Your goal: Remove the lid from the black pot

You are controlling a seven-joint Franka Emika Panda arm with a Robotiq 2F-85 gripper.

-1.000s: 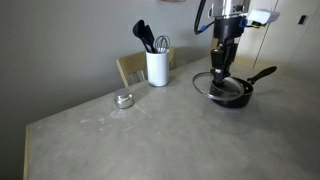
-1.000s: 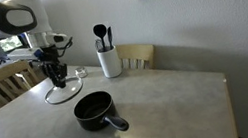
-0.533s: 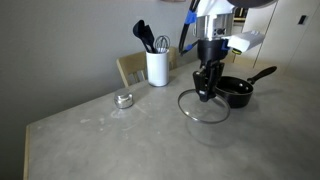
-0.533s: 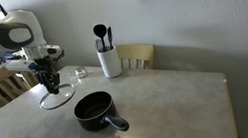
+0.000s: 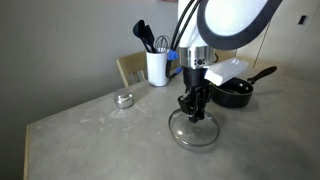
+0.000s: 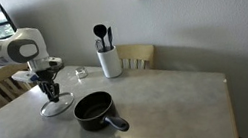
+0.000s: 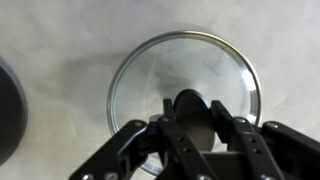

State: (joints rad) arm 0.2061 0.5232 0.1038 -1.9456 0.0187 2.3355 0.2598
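Observation:
My gripper (image 5: 193,110) is shut on the dark centre knob of the glass lid (image 5: 194,134) and holds it low over the grey table, apart from the pot. In the wrist view the lid (image 7: 150,70) fills the middle, and my gripper (image 7: 190,112) has both fingers pressed on the knob. The black pot (image 5: 236,91) stands uncovered behind and to the side, its long handle pointing away. In an exterior view the pot (image 6: 94,108) sits beside the lid (image 6: 57,108) and my gripper (image 6: 51,92).
A white utensil holder (image 5: 157,67) with dark utensils stands at the back, also seen in an exterior view (image 6: 110,61). A small round silver tin (image 5: 123,99) lies on the table. Wooden chairs (image 6: 140,54) stand at the table's edges.
The gripper has carried the lid away from the pot, across the table and downward. The pot stays uncovered in its place.

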